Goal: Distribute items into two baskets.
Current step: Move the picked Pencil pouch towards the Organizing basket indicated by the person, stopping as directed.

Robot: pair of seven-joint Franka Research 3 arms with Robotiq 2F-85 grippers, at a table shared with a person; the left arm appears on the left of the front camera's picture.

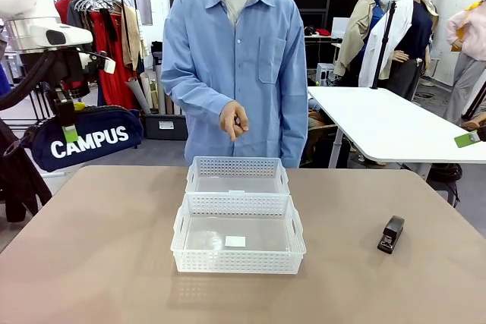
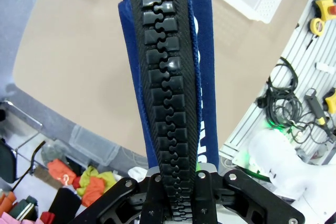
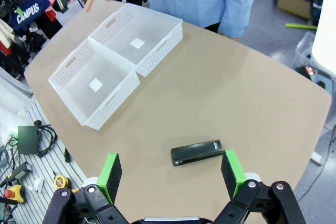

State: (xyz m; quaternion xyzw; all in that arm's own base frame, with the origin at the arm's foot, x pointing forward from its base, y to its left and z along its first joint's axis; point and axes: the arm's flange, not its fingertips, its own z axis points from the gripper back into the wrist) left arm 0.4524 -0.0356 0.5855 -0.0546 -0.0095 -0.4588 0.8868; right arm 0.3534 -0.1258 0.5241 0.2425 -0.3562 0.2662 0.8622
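My left gripper is shut on the navy "CAMPUS" pouch and holds it in the air off the table's left edge. In the left wrist view the pouch hangs away from the gripper, its black zip clamped between the jaws. The two white baskets stand end to end mid-table: one far, one near. Both look empty. The black stapler lies on the table at the right. My right gripper hovers open off to the right of the stapler, clear of it.
The person stands at the far side, one hand pointing a finger down above the far basket. Bare brown tabletop surrounds the baskets. A white table stands behind at the right, and cables and tools lie off the table's edge.
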